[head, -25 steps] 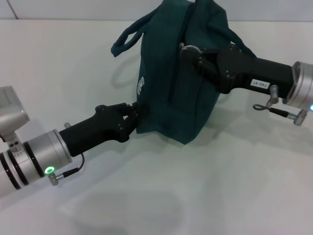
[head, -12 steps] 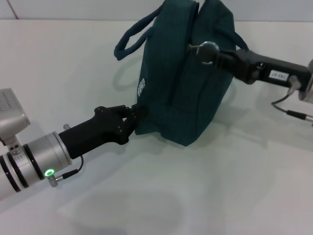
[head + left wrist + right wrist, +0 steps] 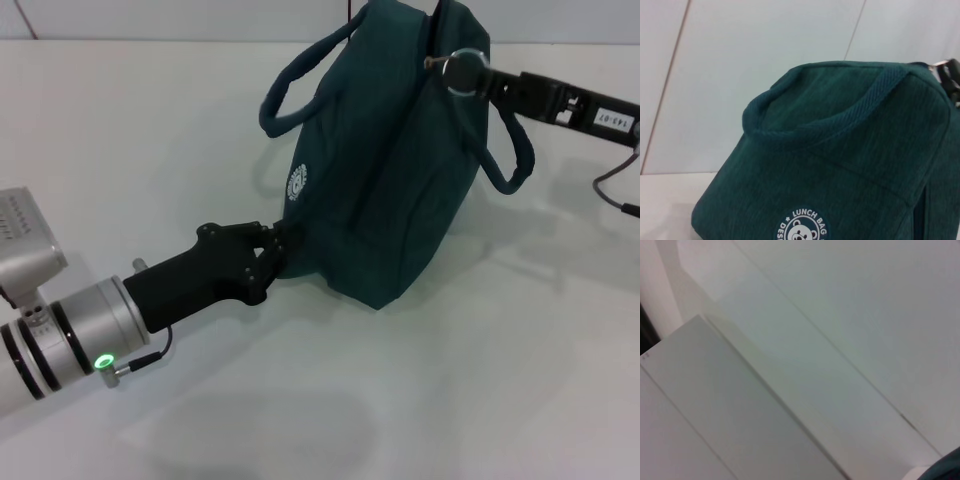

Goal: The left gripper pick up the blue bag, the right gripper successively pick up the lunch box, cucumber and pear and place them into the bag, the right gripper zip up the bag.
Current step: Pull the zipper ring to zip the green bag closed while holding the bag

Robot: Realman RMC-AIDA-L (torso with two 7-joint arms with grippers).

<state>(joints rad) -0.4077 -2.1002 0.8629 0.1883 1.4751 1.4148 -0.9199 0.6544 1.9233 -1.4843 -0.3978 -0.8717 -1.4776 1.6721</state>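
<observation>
I see the left gripper [image 3: 283, 243] clamped on the blue bag's [image 3: 400, 190] lower corner; right gripper [image 3: 462, 70] pinches its ring zip pull [image 3: 466, 72] at the top.

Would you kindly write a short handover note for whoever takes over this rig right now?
Left claw: shut on the lower corner of the blue bag, holding it on the white table.
Right claw: at the bag's top by the ring zip pull; its grip cannot be judged.
Lunch box, cucumber and pear: not in view, presumably packed inside.
Done: the bag's top looks mostly closed.
Left: confirm the zip is fully shut, then release both claws.
</observation>
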